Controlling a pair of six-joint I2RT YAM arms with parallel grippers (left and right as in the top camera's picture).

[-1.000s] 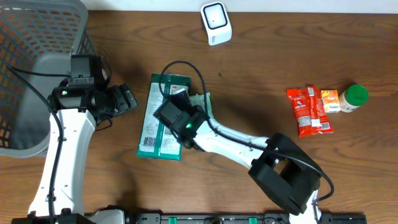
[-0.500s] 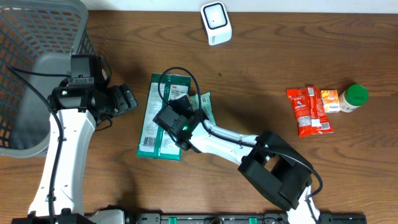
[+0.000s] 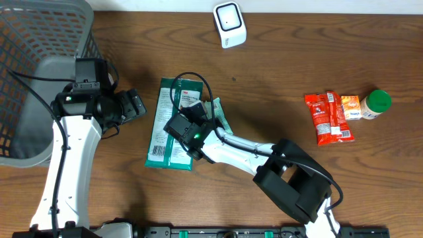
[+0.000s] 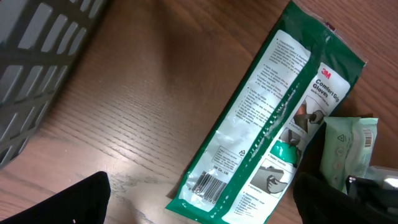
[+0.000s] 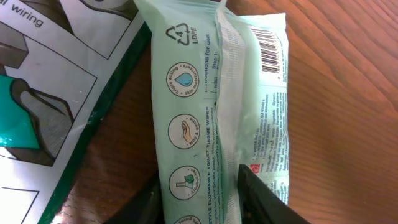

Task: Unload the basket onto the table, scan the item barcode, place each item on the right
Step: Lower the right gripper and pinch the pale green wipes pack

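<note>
A pale green wipes pack (image 5: 211,124) lies on the wooden table beside a dark green glove pack (image 3: 173,125). Its barcode (image 5: 270,53) faces up at the far end. My right gripper (image 5: 199,186) is shut on the near end of the wipes pack, one finger on each side, and the pack bunches up between them. From overhead, the right gripper (image 3: 210,118) sits over the wipes pack (image 3: 218,112). My left gripper (image 4: 202,202) stands open to the left of the glove pack and holds nothing. A white scanner (image 3: 229,24) stands at the back of the table.
A grey mesh basket (image 3: 39,39) fills the far left corner. Red snack packs (image 3: 327,118), a small orange pack (image 3: 351,107) and a green-capped bottle (image 3: 375,104) lie at the right.
My right gripper shifted slightly right over the wipes pack and its fingers narrowed onto it, bunching the pack. The left arm has not moved.
</note>
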